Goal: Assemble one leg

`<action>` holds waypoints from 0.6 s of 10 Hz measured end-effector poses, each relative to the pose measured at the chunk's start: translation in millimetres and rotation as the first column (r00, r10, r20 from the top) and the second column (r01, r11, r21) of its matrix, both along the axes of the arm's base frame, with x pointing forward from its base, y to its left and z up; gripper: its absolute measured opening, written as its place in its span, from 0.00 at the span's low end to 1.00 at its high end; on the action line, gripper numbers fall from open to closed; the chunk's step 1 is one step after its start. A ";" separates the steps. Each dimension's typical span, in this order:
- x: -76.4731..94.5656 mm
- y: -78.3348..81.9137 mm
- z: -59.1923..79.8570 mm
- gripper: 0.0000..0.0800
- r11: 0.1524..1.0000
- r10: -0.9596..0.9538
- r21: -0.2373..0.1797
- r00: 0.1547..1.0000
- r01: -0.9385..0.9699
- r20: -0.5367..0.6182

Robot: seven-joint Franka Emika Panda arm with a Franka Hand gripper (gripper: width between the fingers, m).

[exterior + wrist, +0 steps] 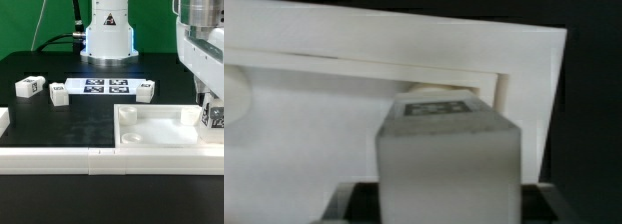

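Note:
My gripper (212, 108) is at the exterior view's right, shut on a leg (213, 116), a small white block with a black-and-white tag. It holds the leg at the right corner of the large white tray-like piece (150, 133). In the wrist view the leg (446, 150) stands between the dark fingers (352, 200). Its tagged end points at a round corner socket (441, 90) of the tray-like piece (313, 110). I cannot tell whether the leg touches the socket. Three more legs lie on the table: two at the left (27, 87) (58, 95) and one at the middle (144, 92).
The marker board (105, 85) lies flat at the middle of the black table, in front of the robot base (108, 35). A low white wall (60, 158) runs along the table's front edge. A white block (3, 120) sits at the far left.

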State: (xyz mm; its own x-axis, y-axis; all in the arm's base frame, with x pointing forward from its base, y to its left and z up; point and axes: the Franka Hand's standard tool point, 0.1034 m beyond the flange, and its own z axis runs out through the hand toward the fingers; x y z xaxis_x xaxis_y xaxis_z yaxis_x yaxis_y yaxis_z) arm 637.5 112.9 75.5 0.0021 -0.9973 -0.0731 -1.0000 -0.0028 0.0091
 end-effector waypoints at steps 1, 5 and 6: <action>-1.9 -0.3 -0.1 0.36 0.999 -0.035 0.001 0.999 0.035 -0.021; -2.0 0.9 -0.4 0.66 1.000 0.027 0.003 1.000 -0.027 -0.016; -2.1 2.9 -0.3 0.76 0.999 0.052 0.003 0.999 -0.052 -0.012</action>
